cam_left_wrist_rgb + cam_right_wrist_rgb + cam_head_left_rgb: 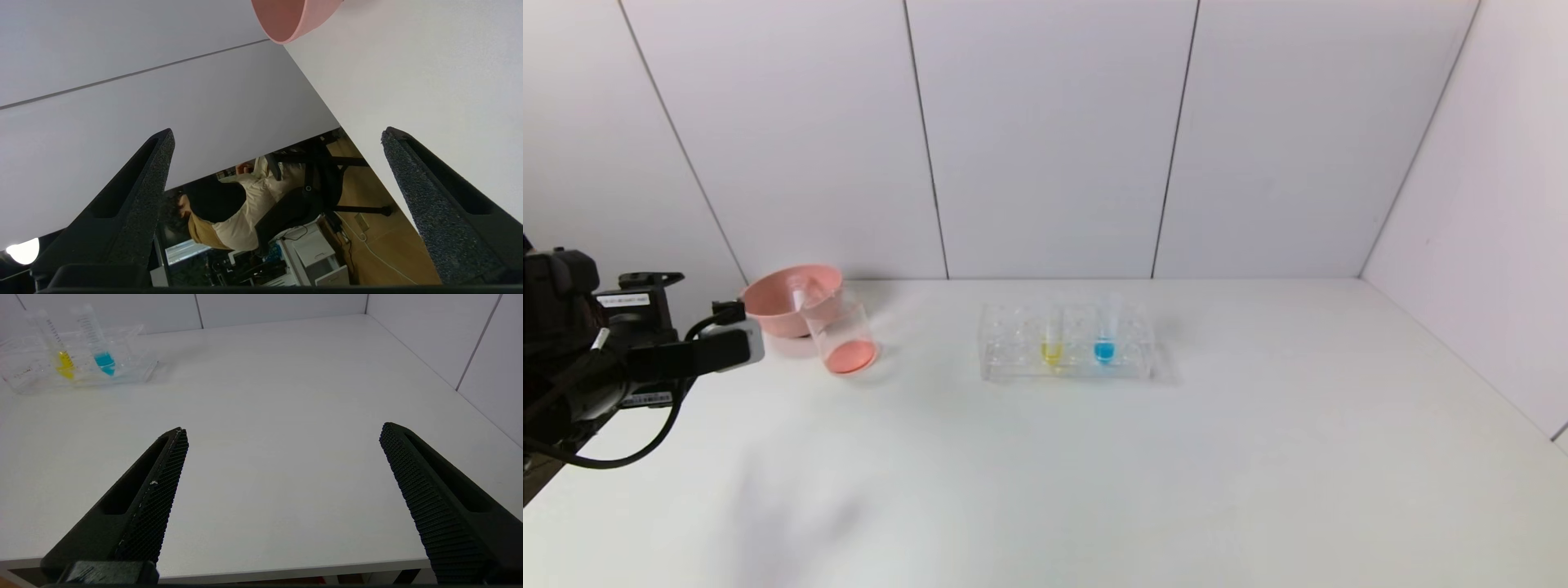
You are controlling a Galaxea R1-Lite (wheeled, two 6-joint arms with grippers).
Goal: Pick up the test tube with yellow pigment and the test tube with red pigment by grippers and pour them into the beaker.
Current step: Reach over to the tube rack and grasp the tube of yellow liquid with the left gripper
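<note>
Nearest, the left end effector (278,139) hovers spread and empty at the counter's (1094,457) left edge; the right end effector (282,435) is spread too. Beaker (843,333) holds red beside the pink bowl (783,304); yellow test tube (1053,339) stands racked.

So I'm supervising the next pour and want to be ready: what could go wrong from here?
1. The clear cylindrical beaker holding red liquid stands upright beside the pink bowl; the open left pincer close by could knock it over.
2. The yellow-tipped clear test tube stands right beside the blue-tipped tube in the clear rack; the open right pincer might catch both.
</note>
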